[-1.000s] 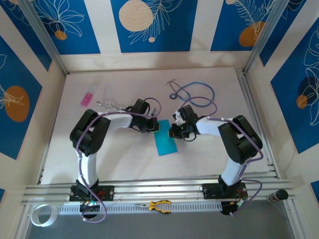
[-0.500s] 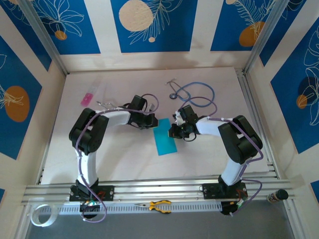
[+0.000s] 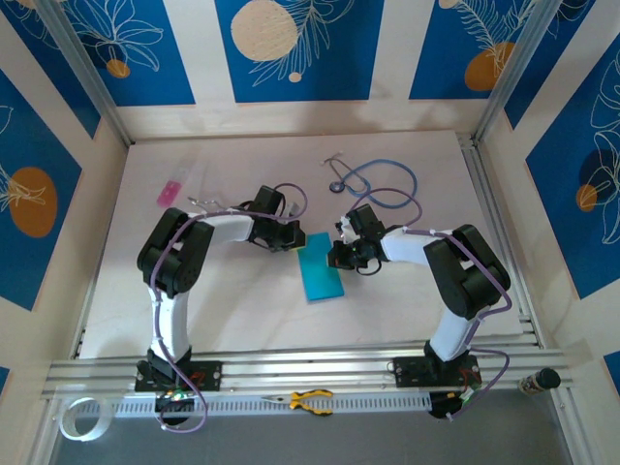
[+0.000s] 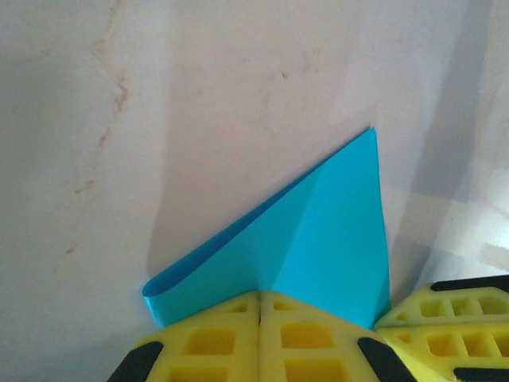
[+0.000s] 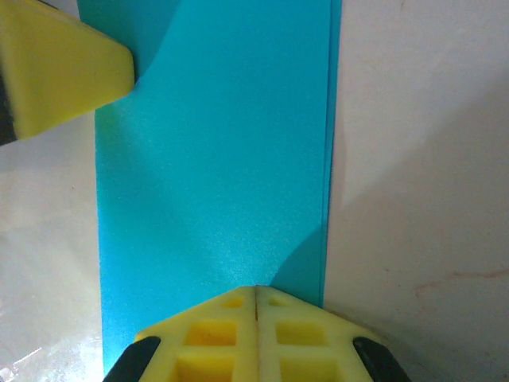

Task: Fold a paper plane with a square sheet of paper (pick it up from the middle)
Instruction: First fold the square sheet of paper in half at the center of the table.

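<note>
Square sheet of paper [image 3: 320, 273], cyan, folded to narrow oblong, lies mid-bench [image 3: 232, 310] between both arms. Left tool [image 3: 294, 239] closed, pinching its far left corner. In left wrist view, flap [image 4: 334, 231] is lifted off bench, with curled fold at left. Right tool [image 3: 336, 257] closed, tips resting on flat paper near right edge [image 5: 326, 159]. Tools near each other, not touching.

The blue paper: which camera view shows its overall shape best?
The top external view: nearly the whole outline of the blue paper shows there on the table. The left wrist view shows one raised, folded corner up close; the right wrist view shows a flat stretch, cropped at the frame.
</note>
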Motion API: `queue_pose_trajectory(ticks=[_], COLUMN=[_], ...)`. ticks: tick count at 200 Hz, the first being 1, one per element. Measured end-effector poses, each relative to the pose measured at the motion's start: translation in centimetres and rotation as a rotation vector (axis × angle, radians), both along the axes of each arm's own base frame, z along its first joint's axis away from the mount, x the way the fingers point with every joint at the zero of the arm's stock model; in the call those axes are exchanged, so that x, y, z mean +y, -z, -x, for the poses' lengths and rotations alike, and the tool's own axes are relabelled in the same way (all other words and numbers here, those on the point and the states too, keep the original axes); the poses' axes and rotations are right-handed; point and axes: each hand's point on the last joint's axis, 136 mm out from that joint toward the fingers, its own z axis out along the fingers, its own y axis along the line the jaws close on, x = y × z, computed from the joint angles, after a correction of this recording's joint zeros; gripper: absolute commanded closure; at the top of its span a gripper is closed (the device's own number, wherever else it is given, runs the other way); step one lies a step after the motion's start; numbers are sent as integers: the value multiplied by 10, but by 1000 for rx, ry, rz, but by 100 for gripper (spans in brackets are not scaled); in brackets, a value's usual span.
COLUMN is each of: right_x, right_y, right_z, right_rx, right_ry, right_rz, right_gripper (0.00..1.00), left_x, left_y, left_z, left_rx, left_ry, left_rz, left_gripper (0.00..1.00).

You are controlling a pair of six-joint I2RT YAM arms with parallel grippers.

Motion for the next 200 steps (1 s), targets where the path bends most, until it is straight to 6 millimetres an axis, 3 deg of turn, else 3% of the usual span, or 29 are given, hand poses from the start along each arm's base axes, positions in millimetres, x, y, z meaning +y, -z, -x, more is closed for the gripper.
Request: queue_pose_trajectory(ticks=[139,179,200], right_x=[0,0,-1], right_y=[0,0,0], right_z=[0,0,0], right_rx=[-5,-7,-12], right_ry=[2,1,7], right_rz=[0,-1,2], right_gripper=[100,100,100], left_x=[31,36,34], left_y=[-2,-10,-25], left_z=[-35,-45,-43], left_rx=[-20,-27,-37], left_ry=[-165,-195,-188], left_rz=[-95,-93,-76], left_gripper=[96,94,93])
